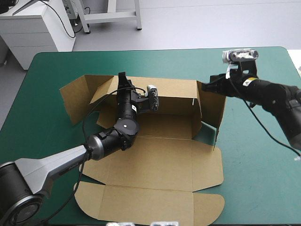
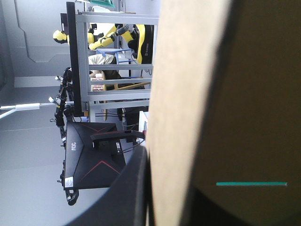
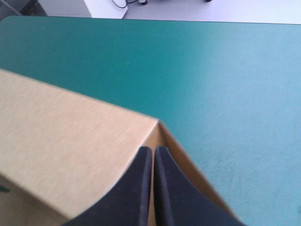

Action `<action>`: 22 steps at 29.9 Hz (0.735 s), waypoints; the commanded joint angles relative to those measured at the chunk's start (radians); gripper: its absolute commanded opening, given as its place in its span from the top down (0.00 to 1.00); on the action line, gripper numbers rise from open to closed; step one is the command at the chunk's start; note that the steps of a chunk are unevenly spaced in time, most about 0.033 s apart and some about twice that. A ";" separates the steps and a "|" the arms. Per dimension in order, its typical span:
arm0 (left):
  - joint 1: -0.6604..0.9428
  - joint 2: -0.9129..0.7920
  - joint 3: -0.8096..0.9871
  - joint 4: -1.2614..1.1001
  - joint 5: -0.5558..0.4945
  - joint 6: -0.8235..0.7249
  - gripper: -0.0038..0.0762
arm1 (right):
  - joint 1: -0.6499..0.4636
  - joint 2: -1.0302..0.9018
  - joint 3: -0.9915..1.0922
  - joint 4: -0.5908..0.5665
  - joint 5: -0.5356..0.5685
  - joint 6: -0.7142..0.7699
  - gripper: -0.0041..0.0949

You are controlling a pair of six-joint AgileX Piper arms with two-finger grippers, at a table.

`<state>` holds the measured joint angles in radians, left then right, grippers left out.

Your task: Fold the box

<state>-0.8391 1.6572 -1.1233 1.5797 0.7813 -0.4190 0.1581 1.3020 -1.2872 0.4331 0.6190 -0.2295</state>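
Pinching the raised back wall near its left end, the left tool is all but pressed together, with one black finger against one face of the sheet in its own view. The right tool is likewise nearly pressed together at the top corner where that wall meets the right wall, but it appears to hold nothing, just by the board's edge there. Both walls belong to the box, which sits half made in the middle of the teal-green surface. The back and right walls stand up, the left flap splays outward, and the broad lid panel lies flat toward the near edge. The board looks light and thin, so it should be stiff across each panel yet ready to hinge at its creases, and a raised wall would probably spring back if let go. Its smooth faces may slip, and hard pinching could crush an edge. The safest hold is probably near a top edge, close to a corner or crease. Nothing lies in the unfinished tray; only the left arm reaches across its floor.
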 commanded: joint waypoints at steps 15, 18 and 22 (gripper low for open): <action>-0.008 -0.038 -0.027 0.021 -0.030 -0.024 0.96 | -0.251 0.416 -0.376 0.174 0.413 -0.035 0.96; -0.008 -0.038 -0.027 0.021 -0.030 -0.024 0.96 | -0.251 0.428 -0.360 0.177 0.467 -0.066 0.96; -0.008 -0.038 -0.026 0.021 -0.030 -0.006 0.96 | -0.251 0.418 -0.311 0.181 0.545 -0.132 0.96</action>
<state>-0.8391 1.6572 -1.1233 1.5797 0.7743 -0.4104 -0.0857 1.7759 -1.6036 0.5725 1.1147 -0.2978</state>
